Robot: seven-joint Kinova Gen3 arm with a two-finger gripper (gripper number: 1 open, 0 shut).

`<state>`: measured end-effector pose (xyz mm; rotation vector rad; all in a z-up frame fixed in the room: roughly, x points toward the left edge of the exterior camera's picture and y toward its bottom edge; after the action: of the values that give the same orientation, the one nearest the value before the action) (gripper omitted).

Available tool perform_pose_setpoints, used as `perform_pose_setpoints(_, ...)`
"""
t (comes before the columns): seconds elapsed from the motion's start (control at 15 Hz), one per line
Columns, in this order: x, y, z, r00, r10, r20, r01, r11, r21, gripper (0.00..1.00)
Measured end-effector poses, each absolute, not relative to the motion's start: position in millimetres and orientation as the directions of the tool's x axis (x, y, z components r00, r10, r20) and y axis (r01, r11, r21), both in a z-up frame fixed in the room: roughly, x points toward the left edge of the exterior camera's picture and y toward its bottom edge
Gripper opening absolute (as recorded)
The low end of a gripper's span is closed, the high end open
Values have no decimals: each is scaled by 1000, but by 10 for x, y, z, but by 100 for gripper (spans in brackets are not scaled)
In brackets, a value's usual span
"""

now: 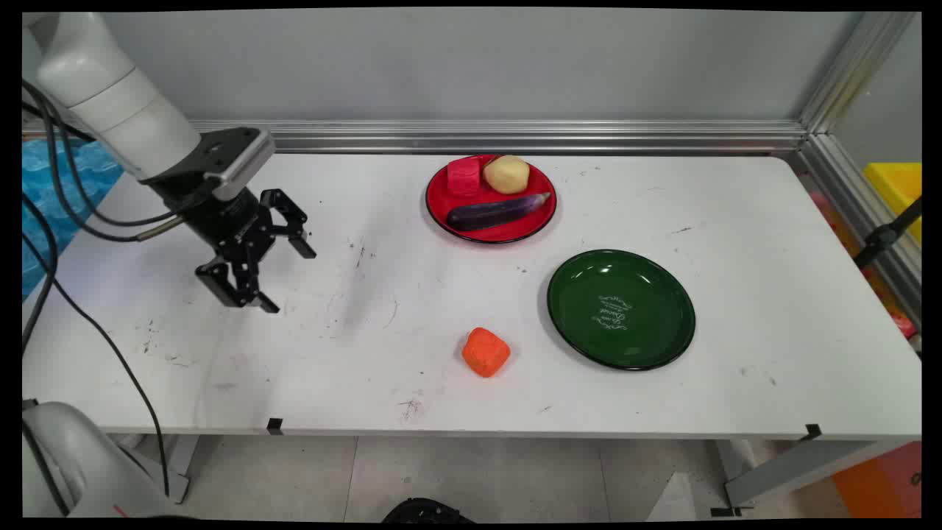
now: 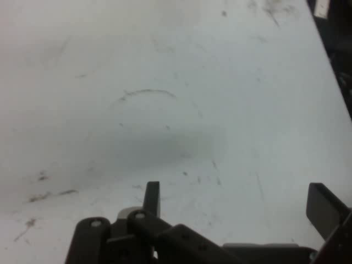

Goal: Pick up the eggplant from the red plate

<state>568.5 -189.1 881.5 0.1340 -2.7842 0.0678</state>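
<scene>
Orange lump (image 1: 486, 352), blocky and rough-skinned, a carrot-coloured chunk with rounded corners, sits alone on the white tabletop (image 1: 773, 243) near its front edge. Nothing touches it, and it lies well apart from the pincer (image 1: 287, 278), off to that tool's right and nearer the camera.

Just to the lump's right and a little farther back lies a dark green plate (image 1: 581, 287), glossy, with pale lettering at its centre, close to the lump but not touching.

Over on the left, the black pincer hangs above the bare tabletop, tilted down and toward the right, its two fingers spread wide with nothing between them. The hand view confirms it: one finger (image 2: 152, 198) on the left, the other far off at the right edge, and only scuffed white surface (image 2: 176, 82) beyond them.

Farther back, near the wall, sits a red plate (image 1: 441, 210) carrying three things: a dark purple eggplant (image 1: 497, 211) lying across its front, a pinkish-red block (image 1: 464, 177) at the back left, and a pale yellow potato (image 1: 506, 174) just beside it.
</scene>
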Motion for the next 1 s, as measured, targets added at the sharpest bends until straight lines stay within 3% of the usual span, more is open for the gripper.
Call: perform_pose_setpoints(1.0, 5023, -2740, 8862, -749, -476, 461, -547, 837, -24, 100)
